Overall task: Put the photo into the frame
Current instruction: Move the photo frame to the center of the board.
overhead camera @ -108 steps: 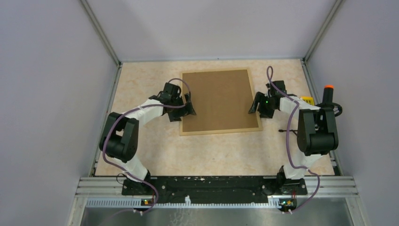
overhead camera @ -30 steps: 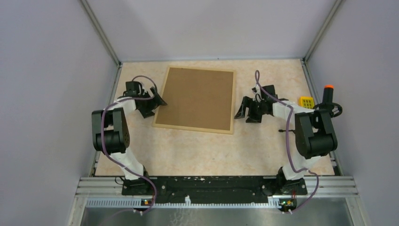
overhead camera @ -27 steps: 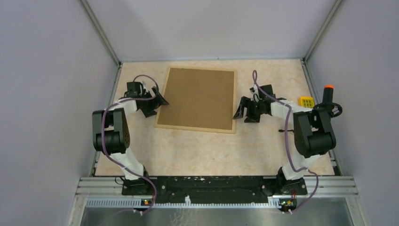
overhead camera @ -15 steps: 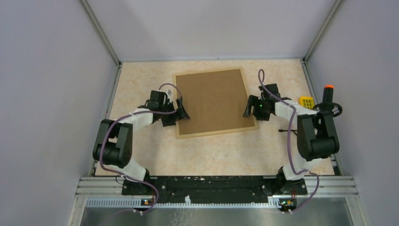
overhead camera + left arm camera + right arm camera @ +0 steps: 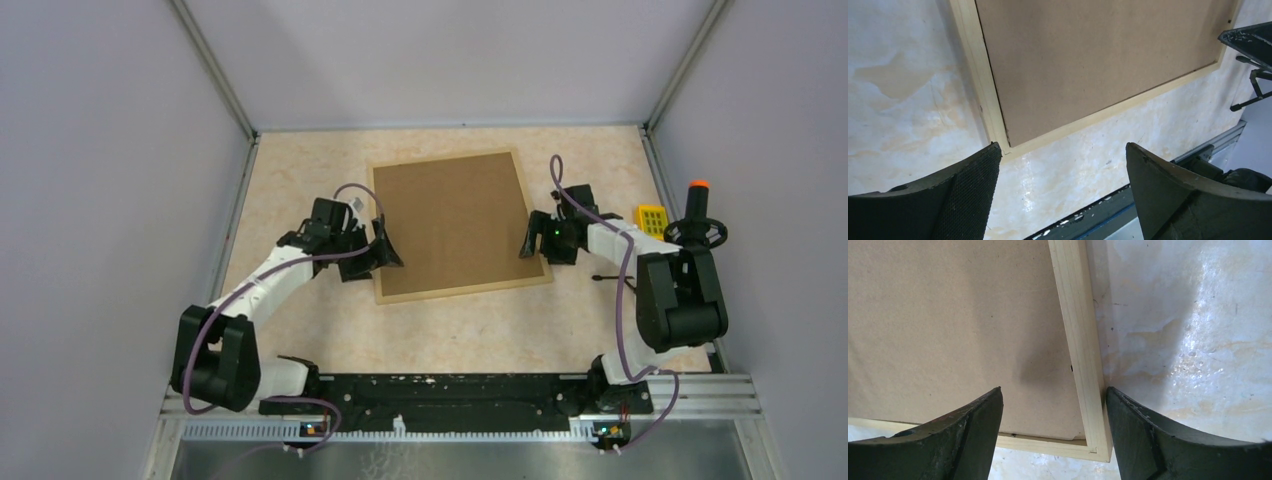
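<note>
Item: the frame (image 5: 1079, 340), one piece. Thin moulding of pale natural wood, rectangular, mitred at the corners. It is lying flat with its back facing up, and a plain brown backing board (image 5: 455, 220) is filling the opening. It is sitting on the mottled cream table (image 5: 300, 180), in the middle towards the far edge, and is skewed slightly, its near-right corner sitting farther back than its near-left.

Left gripper (image 5: 1062, 150): jaws standing wide apart and gripping nothing, one fingertip hanging at the frame's near-left corner.

Right gripper (image 5: 1053, 390): jaws parted and clamping nothing, straddling the right moulding close to the near-right corner. One finger is hanging over the board, the other over the table; contact cannot be told.

Also present, at the table's right edge: a small yellow block (image 5: 651, 215) and a black handle with an orange tip (image 5: 698, 205).
</note>
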Tool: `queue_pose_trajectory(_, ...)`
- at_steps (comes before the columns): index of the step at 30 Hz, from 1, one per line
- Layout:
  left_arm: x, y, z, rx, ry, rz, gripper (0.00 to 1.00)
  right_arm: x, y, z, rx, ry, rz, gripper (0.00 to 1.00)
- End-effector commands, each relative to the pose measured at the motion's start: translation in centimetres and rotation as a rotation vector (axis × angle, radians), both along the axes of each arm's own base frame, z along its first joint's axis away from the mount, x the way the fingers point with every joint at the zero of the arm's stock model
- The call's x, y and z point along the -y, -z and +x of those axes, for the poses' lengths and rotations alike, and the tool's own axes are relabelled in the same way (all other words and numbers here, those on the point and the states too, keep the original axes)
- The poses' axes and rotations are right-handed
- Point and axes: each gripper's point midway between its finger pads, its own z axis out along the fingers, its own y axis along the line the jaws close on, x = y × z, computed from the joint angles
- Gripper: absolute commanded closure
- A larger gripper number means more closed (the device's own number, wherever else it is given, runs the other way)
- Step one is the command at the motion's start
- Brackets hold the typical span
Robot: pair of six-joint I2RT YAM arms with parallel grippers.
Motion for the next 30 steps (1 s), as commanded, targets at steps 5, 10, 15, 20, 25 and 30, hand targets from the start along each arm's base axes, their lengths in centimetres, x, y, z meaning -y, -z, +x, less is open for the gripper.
queue_pose_trajectory(5,1.3,0.8,-0.1,0.007,-0.018,-0.074,0.05,0.5,0.4,-1.3,-0.054,-0.017,-0.023,0.25)
queue_pose_trajectory(10,1.9,1.6,0.8,0.001,-0.020,-0.090,0.06,0.2,0.6,-1.2,-0.054,-0.026,-0.007,0.26)
queue_pose_trajectory(15,1.7,2.9,0.9,-0.022,-0.036,-0.054,0.05,0.0,0.5,-1.2,-0.052,-0.028,0.001,0.26)
queue_pose_trajectory(20,2.2,4.3,0.6,-0.078,-0.021,-0.050,0.05,-0.1,0.7,-1.3,-0.056,-0.033,0.006,0.26)
queue_pose_trajectory(25,4.1,3.4,0.2,-0.108,0.028,-0.175,0.06,-0.4,0.6,-1.4,-0.061,-0.041,0.022,0.26)
queue_pose_trajectory(30,6.8,-3.3,1.4,0.025,0.101,-0.405,0.12,-0.9,0.7,-1.8,-0.069,-0.053,0.051,0.27)
